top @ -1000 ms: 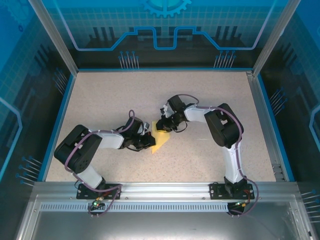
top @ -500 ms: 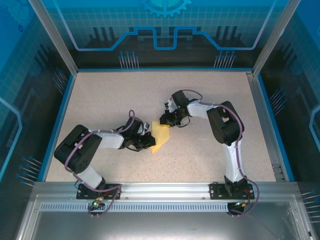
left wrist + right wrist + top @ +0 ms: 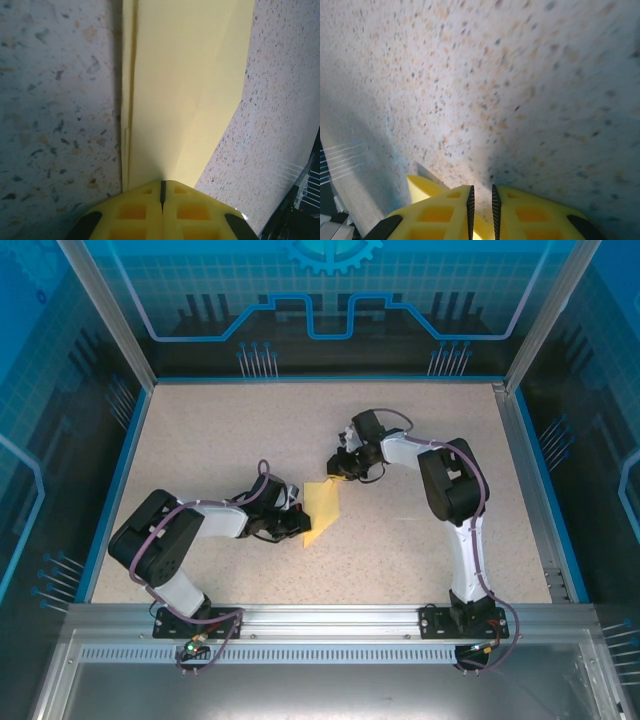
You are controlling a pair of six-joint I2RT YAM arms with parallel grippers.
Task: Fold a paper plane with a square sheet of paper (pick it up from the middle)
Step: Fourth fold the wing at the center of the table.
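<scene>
Right gripper (image 3: 335, 467) backed off from folded sheet (image 3: 322, 508), nearly closed, empty | left gripper (image 3: 162, 184) clenched, pressing sheet mid-table | risk: unpinned fold springs open, sheet pivots

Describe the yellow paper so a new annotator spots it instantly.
On the speckled table, look mid-table between the two arms' tips. The folded paper lies flat there, one edge pressed down by the left gripper. It is the only flat, bright yellow, pointed wedge on the beige surface.
</scene>
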